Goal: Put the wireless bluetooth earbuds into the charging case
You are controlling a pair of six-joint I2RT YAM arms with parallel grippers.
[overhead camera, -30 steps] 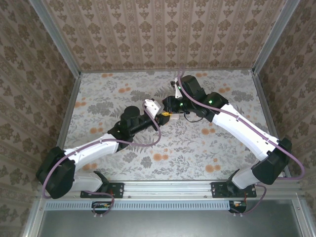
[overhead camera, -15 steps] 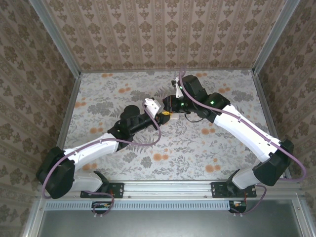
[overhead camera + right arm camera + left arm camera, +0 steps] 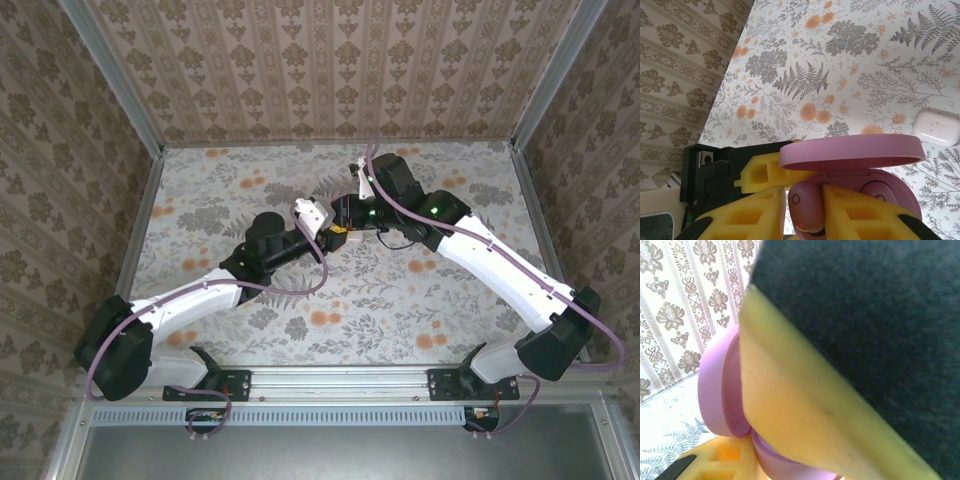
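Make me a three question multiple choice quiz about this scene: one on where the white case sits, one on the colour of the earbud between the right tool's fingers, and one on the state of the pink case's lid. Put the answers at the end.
1. Where is the white case?
A. On the table, apart from the pink case
B. Leaning against the back wall
C. Stacked on the pink case

2. What colour is the earbud between the fingers of the right tool?
A. White
B. Pink
C. Black

3. How is the lid of the pink case?
A. Shut
B. Detached and lying on the table
C. Open, still hinged to the case

Answers:
1 A, because the right wrist view shows it lying on the floral surface, off to one side.
2 B, because it matches the case's pink.
3 C, because the lid stands raised above the body.
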